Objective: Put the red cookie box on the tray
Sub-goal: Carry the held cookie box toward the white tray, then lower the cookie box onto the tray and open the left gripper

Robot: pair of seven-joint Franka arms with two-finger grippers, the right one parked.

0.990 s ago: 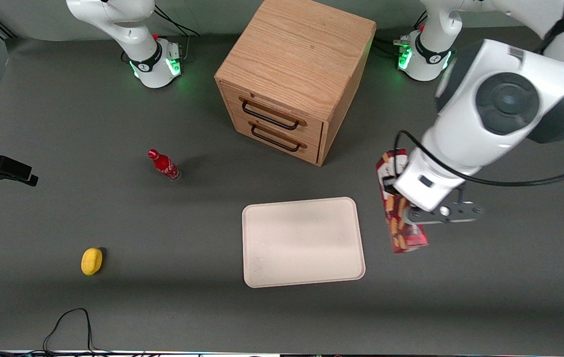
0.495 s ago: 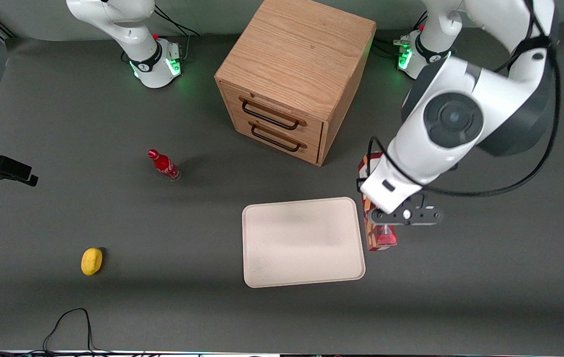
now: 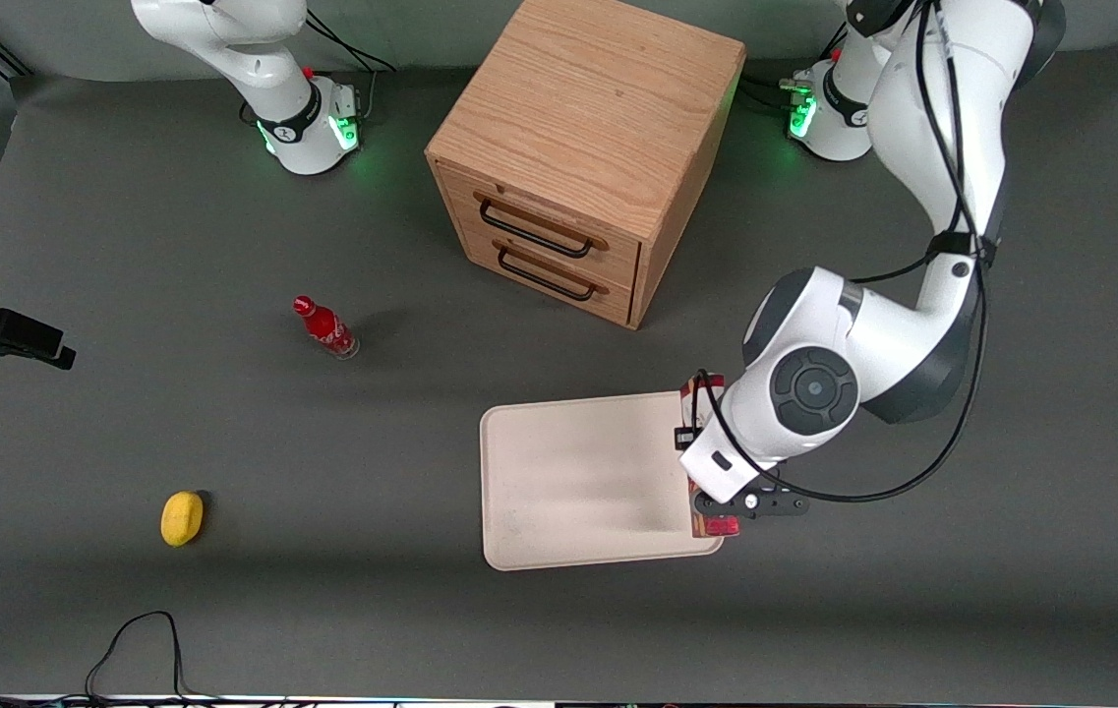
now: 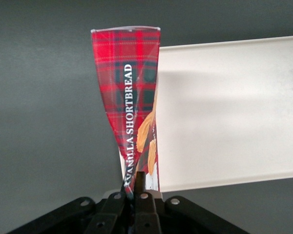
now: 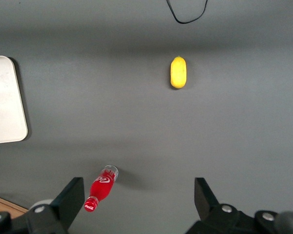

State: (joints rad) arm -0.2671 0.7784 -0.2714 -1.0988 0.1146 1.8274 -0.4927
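Front view shows the working arm bent low over the desk [image 3: 77, 226], its large wrist joint covering most of the red cookie box [image 3: 688, 401]. Only a short strip of the box shows above the wrist housing and a small red end pokes out below the claw [image 3: 716, 513], so its full length cannot be followed there. The box hangs over the edge of the tray [image 3: 568, 482] nearest the working arm's end of the desk; whether it touches the tray surface cannot be told.

From the left wrist view the claw [image 4: 135, 187] is closed tight on the middle of the red cookie box [image 4: 129, 92], the two fingers [image 4: 145, 197] nearly meeting and pinching the carton flat. The box widens away from the grip, showing red tartan, white lettering and cookie pictures. Its other faces are out of sight. Part of it overlaps the tray [image 4: 234, 107] rim, the rest lies over bare grey desk [image 4: 39, 122]. The tray is cut off at the picture edge.

Elsewhere, a wooden drawer cabinet [image 3: 588, 147] stands farther from the front camera than the tray. A small red bottle [image 3: 324, 327] and a yellow object [image 3: 182, 517], too small to identify, sit toward the parked arm's end.
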